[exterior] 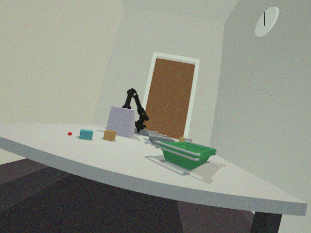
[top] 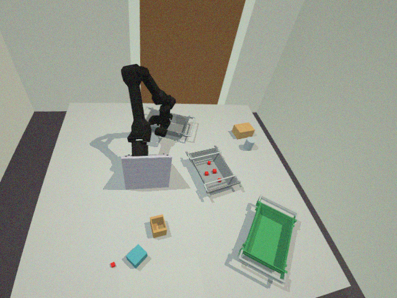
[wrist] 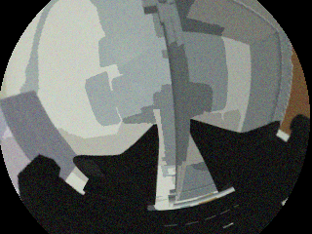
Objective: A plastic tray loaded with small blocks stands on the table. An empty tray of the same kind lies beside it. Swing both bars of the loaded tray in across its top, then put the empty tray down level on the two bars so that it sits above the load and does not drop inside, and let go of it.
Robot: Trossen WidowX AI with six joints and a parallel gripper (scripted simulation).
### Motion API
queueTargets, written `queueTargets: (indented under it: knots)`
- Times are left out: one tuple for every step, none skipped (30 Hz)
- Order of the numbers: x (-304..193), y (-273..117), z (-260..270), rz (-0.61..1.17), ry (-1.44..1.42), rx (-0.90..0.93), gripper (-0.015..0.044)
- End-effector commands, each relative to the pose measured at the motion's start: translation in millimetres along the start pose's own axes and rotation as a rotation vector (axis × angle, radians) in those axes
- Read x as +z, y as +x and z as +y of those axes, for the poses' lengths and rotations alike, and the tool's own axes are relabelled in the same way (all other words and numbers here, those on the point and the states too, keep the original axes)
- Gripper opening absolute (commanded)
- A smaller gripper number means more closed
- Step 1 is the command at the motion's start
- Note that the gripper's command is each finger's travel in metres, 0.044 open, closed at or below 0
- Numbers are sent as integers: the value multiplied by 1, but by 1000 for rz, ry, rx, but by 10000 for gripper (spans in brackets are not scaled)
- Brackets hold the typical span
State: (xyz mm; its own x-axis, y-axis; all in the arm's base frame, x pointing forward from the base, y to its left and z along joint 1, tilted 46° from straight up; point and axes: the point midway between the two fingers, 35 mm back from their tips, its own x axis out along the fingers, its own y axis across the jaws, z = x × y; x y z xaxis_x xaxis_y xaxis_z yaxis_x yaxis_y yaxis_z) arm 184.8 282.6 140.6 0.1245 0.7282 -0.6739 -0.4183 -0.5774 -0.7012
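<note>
The loaded grey tray (top: 229,167) (exterior: 160,140) stands mid-table with several small red blocks (top: 214,171) inside. Its far bar (top: 205,156) and near bar (top: 226,179) both lie across its top. The empty grey tray (top: 183,127) (wrist: 265,73) stands farther back, beside the arm, partly hidden by it; bars show beyond its right end. My gripper (top: 159,126) (exterior: 138,130) (wrist: 174,122) is low at the near side of the empty tray, pointing down. Its fingers are part open, one on each side of the tray's wall, with gaps showing in the wrist view.
A larger green tray (top: 266,235) (exterior: 181,153) stands at the front right. A lilac panel (top: 147,172) (exterior: 121,122) stands before the arm's base. An orange block (top: 242,130) and grey cylinder (top: 249,145) are back right. An orange open box (top: 158,231), teal block (top: 136,255) and red cube (top: 112,264) are front left.
</note>
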Motion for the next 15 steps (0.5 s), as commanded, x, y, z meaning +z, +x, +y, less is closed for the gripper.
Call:
queueTargets:
  knots:
    - [-1,1,3,2,7,10,145]
    - [-1,1,3,2,7,10,139]
    - [-1,1,3,2,7,10,132]
    - [-1,1,3,2,7,10,125]
    - [-1,1,3,2,7,10,119]
    - [-1,1,3,2,7,10,112]
    - [-1,1,3,2,7,10,105]
    - [-1,1,3,2,7,10,99]
    - [-1,1,3,2,7,10,92]
    - [-1,1,3,2,7,10,85]
    - [-1,1,3,2,7,10,79]
    - [-1,1,3,2,7,10,72]
    - [-1,1,3,2,7,10,65]
    - [-1,1,3,2,7,10,59]
    - [-1,1,3,2,7,10,52]
